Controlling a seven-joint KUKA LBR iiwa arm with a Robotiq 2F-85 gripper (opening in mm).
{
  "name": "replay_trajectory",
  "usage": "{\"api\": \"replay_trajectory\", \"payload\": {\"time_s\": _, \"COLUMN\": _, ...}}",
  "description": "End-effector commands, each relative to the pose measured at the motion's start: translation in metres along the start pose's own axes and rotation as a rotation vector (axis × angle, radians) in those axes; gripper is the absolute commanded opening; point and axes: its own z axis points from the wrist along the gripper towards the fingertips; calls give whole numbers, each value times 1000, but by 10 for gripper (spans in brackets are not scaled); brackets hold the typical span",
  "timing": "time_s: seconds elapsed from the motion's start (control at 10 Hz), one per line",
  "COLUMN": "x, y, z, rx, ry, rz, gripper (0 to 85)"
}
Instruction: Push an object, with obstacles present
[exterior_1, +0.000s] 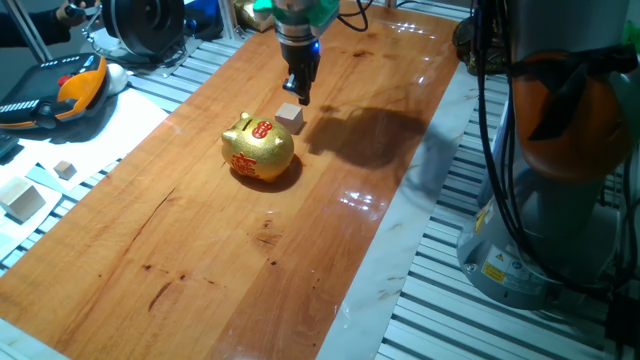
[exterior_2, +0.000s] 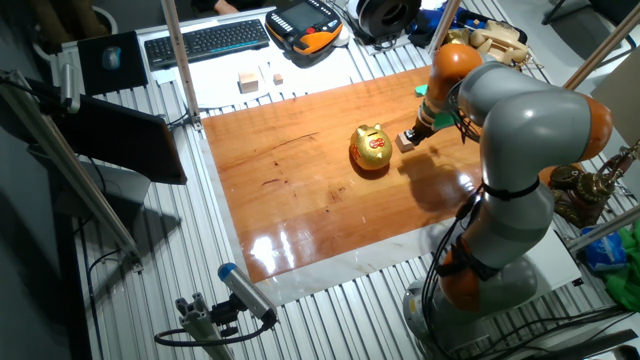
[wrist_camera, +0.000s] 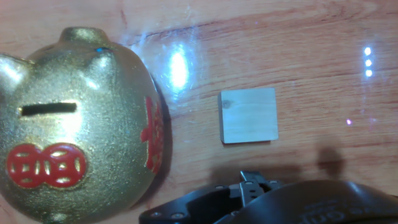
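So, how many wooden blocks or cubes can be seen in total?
3. The small cube lies on the wooden table beside the golden piggy bank. A larger block and a tiny cube lie off the board, on the white sheet.

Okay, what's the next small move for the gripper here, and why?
Probably nudge the gripper down and forward into the cube, angling the push away from the piggy bank. The gripper sits just behind the cube, apparently not touching, and the bank stands close beside it.

- I see a glossy reddish-brown wooden tabletop (exterior_1: 250, 250) with glare patches.
- A ribbed grey metal bench (exterior_2: 150, 290) surrounds it.
- A black computer keyboard (exterior_2: 205, 40) lies at the bench's far edge.
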Motion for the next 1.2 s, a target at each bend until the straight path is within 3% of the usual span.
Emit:
{"api": "replay_trajectory", "payload": {"time_s": 0.0, "x": 0, "y": -1, "z": 2, "rx": -1, "ry": -5, "rz": -9, "gripper": 0}}
{"api": "replay_trajectory", "payload": {"time_s": 0.3, "x": 0, "y": -2, "z": 0, "rx": -1, "ry": -5, "rz": -18, "gripper": 0}}
{"api": "replay_trajectory", "payload": {"time_s": 0.4, "x": 0, "y": -2, "z": 0, "rx": -25, "ry": 0, "rz": -6, "gripper": 0}}
{"api": "replay_trajectory", "payload": {"time_s": 0.5, "x": 0, "y": -2, "z": 0, "rx": -40, "ry": 23, "rz": 5, "gripper": 0}}
{"api": "replay_trajectory", "payload": {"time_s": 0.7, "x": 0, "y": -2, "z": 0, "rx": -4, "ry": 15, "rz": 25, "gripper": 0}}
{"api": "replay_trajectory", "payload": {"time_s": 0.9, "x": 0, "y": -2, "z": 0, "rx": 33, "ry": 49, "rz": 54, "gripper": 0}}
{"api": "replay_trajectory", "payload": {"time_s": 1.1, "x": 0, "y": -2, "z": 0, "rx": 108, "ry": 54, "rz": 8, "gripper": 0}}
